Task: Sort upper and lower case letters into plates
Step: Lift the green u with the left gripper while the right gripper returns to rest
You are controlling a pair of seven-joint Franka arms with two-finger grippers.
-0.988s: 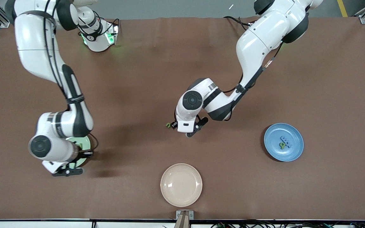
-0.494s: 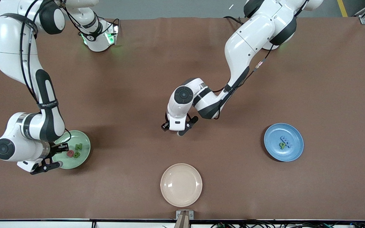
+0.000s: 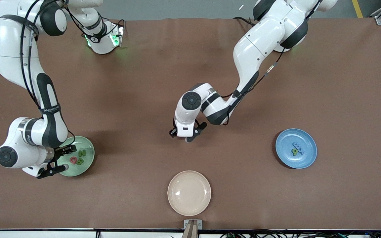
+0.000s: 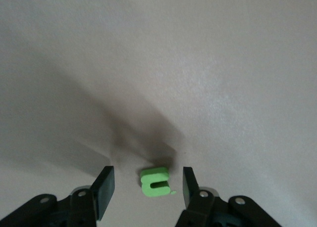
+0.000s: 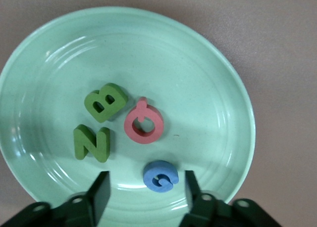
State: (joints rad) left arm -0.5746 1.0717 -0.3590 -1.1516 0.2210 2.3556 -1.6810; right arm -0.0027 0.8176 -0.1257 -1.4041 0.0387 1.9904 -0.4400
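Across the front view, a cream plate (image 3: 189,193) sits unused at 6 o'clock, the blue plate (image 3: 296,148) at 3, the green plate (image 3: 77,156) at 9. Left wrist view: left gripper (image 4: 147,189) spread around a green letter (image 4: 155,181) on the table (image 4: 198,64). Right wrist view: right gripper (image 5: 146,187) released over B (image 5: 105,102), N (image 5: 91,143), a pink letter (image 5: 143,122) and a blue G (image 5: 160,176).

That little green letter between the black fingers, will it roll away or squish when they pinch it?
Probably no rolling: the green letter lies flat on the brown table, with blocky, squared edges. It looks thick and foam-like, so it may give slightly yet likely keeps its shape. Being tiny beside the left gripper, whose fingers stand either side of it, it is likely very light and could skid if nudged.
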